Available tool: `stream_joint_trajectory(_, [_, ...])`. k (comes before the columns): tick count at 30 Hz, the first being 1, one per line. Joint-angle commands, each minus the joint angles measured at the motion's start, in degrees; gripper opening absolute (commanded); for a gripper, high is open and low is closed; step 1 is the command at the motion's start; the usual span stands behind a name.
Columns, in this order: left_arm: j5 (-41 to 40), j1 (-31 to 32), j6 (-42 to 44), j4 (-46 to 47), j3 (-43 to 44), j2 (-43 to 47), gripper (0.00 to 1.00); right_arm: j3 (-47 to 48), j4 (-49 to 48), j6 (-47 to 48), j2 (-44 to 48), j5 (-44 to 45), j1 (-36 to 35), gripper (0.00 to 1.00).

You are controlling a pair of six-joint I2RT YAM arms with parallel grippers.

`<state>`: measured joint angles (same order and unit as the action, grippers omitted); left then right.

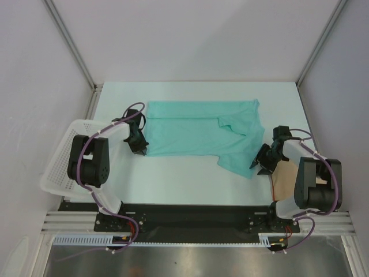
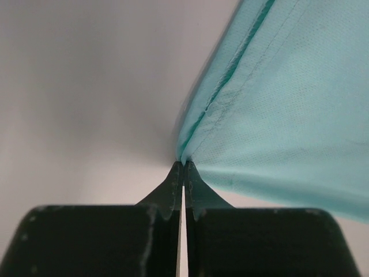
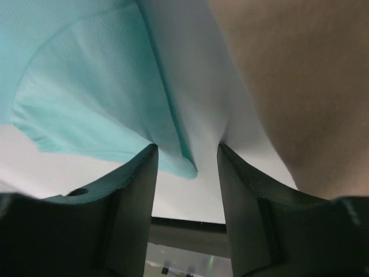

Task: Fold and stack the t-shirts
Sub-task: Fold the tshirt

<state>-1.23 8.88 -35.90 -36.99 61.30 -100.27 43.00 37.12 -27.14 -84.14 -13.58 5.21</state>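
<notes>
The soft, limp t-shirt [image 1: 196, 130] looked light and best taken by corners: left gripper [image 2: 184, 165] pinched its eight-o'clock corner, right gripper [image 3: 187, 150] stood open around the four-o'clock hem.

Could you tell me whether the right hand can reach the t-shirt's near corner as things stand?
Probably yes: the right hand is open, with the t-shirt corner lying between its fingers and nothing blocking it.

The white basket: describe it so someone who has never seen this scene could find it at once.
Find the white table, then look to its left edge beside the left arm. The white mesh basket sits there, partly hidden under that arm's elbow. Its perforated plastic walls set it apart from the soft teal t-shirt and the folded brown t-shirt.
</notes>
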Motion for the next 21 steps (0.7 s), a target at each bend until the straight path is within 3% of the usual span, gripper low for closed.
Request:
stream_joint_trajectory(1, [0.6, -0.6, 1.8, 1.0, 1.7, -0.9, 0.00, 1.6, -4.2, 1.6, -2.4, 1.6, -0.3, 0.50])
stream_joint_trajectory(14, [0.8, -0.6, 2.2, 1.6, -0.2, 0.9, 0.00, 4.8, -8.6, 3.5, -6.4, -0.1, 0.5, 0.48])
stream_joint_trajectory(17, [0.8, -0.6, 1.6, 0.9, 0.1, 1.0, 0.00, 6.0, -8.2, 3.7, -8.0, 0.0, 0.8, 0.33])
stream_joint_trajectory(19, [0.8, -0.6, 0.9, 0.5, 0.1, 1.3, 0.00, 6.6, -6.6, 3.8, -8.4, -0.9, 0.9, 0.00])
stream_joint_trajectory(21, [0.8, -0.6, 0.1, 0.4, -0.5, 2.3, 0.00, 6.3, -4.9, 3.5, -6.9, -1.7, 0.9, 0.00])
